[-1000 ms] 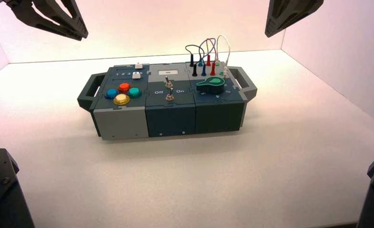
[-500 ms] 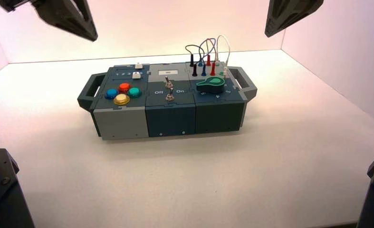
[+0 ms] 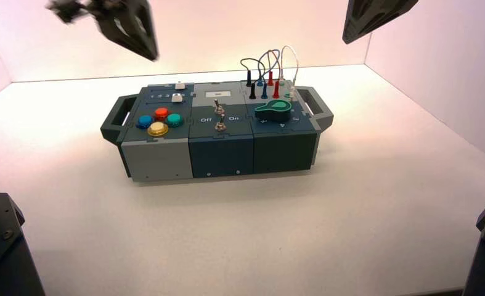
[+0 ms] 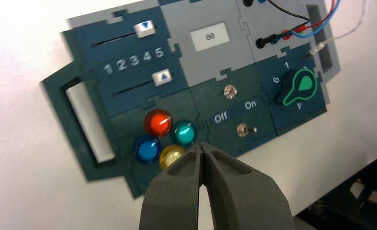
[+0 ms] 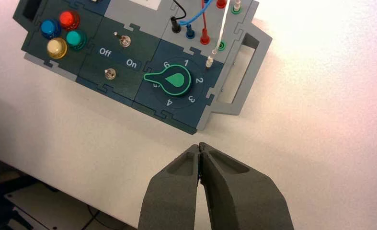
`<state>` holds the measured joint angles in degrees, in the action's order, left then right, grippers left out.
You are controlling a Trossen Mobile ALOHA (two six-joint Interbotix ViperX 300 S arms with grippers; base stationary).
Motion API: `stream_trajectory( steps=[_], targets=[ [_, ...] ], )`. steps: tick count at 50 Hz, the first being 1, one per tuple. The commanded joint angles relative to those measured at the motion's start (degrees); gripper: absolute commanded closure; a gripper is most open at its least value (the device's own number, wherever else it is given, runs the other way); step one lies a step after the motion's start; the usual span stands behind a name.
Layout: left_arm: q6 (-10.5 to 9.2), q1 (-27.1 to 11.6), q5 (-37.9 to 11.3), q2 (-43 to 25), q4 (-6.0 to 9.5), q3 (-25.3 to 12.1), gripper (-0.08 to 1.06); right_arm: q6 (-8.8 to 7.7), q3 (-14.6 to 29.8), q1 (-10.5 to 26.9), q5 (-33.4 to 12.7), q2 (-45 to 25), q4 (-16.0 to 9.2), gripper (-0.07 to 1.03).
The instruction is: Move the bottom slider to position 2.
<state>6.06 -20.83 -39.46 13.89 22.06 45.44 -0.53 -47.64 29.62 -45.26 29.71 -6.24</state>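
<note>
- The left gripper (image 4: 200, 145) hangs over the robot's left part of the box (image 4: 224, 72), its two fingers closed narrow, tip against tip, with nothing between them.
- Out past those fingertips, between two slider tracks, a row of white digits reads 1 2 3 4 5; the numeral 2 (image 4: 121, 64) is second in it, next to the 1.
- A pale display (image 4: 210, 37), farther from the hand than the switches, shows 00.
- Nearer the hand, "Off" (image 4: 221, 117) and "On" (image 4: 250, 104) are printed in white between two metal toggle switches (image 4: 230, 91) (image 4: 243, 130).
- Well apart from the left hand, white numbers ring the green-edged knob (image 5: 177, 80); 1, 2, 3, 4 and 6 can be read.
- The bottom slider (image 4: 162, 77) lies beyond the red, blue, green and yellow buttons (image 4: 158, 122) as seen from the fingertips, apart from them.
- Its cap is small, white and squarish, marked with a blue triangle pointing at the digits; it sits near the 5 end of a thin dark slot in dark teal, well away from 2.
- The right gripper (image 5: 200, 145) waits off the box, tips together.
</note>
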Motion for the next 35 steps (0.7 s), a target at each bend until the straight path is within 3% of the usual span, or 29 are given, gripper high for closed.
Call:
stream_trajectory(
  steps=[1, 21, 35],
  targets=[
    [0.18, -0.9, 1.2, -5.0, 0.09, -4.6, 1.01, 0.26, 1.1, -0.2, 0.0, 0.7, -0.3, 0.99],
    [0.18, -1.3, 1.8, -16.7, 0.09, -12.7, 1.01, 0.18, 1.1, -0.2, -1.3, 1.5, -0.3, 0.99],
    [0.26, -1.3, 1.0, -21.7, 0.09, -16.1, 1.01, 0.26, 1.1, -0.2, -1.7, 1.8, -0.3, 0.99]
  ],
)
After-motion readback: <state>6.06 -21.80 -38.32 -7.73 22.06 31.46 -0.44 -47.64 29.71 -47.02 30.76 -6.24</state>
